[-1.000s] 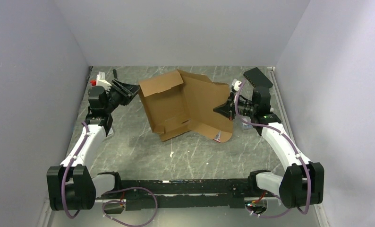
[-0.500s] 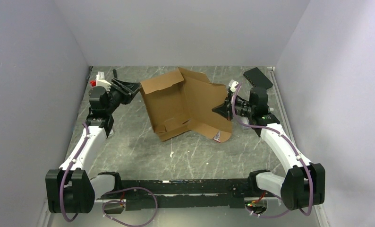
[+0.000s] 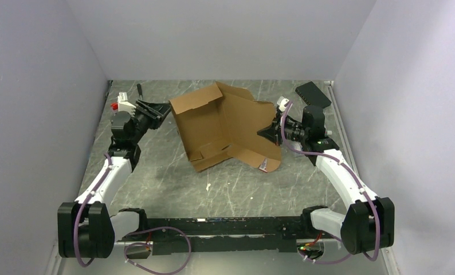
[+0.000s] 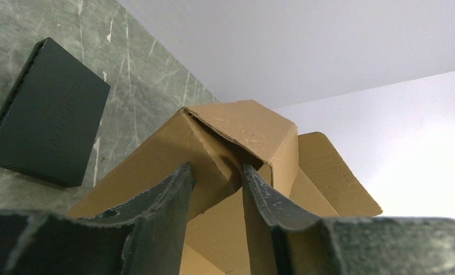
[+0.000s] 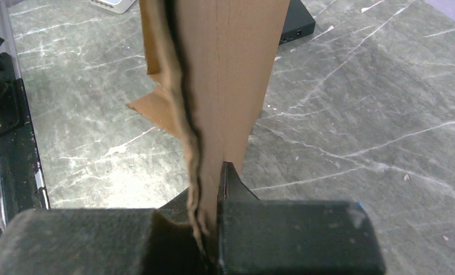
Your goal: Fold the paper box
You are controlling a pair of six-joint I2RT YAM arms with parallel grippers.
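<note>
The grey-green marbled worktop (image 3: 156,183) carries the paper box (image 3: 231,123), a half-folded sheet of plain brown corrugated cardboard. It sits toward the far edge near the middle, with its panels and flaps raised at angles. The left arm (image 3: 108,177) rises from the near left corner and bends inward, and the right arm (image 3: 340,172) mirrors it from the near right corner. A flat black box (image 3: 313,94) lies in the far right corner. The left gripper (image 3: 163,109) points at the cardboard's far left corner. Only the left wrist view shows its fingers (image 4: 176,192) partly spread on either side of a folded corner that fills the gap between them; whether they squeeze it I cannot tell. The right gripper (image 3: 263,132) is level at the cardboard's right edge. The right wrist view shows it pressed together on that ragged, layered edge.
</note>
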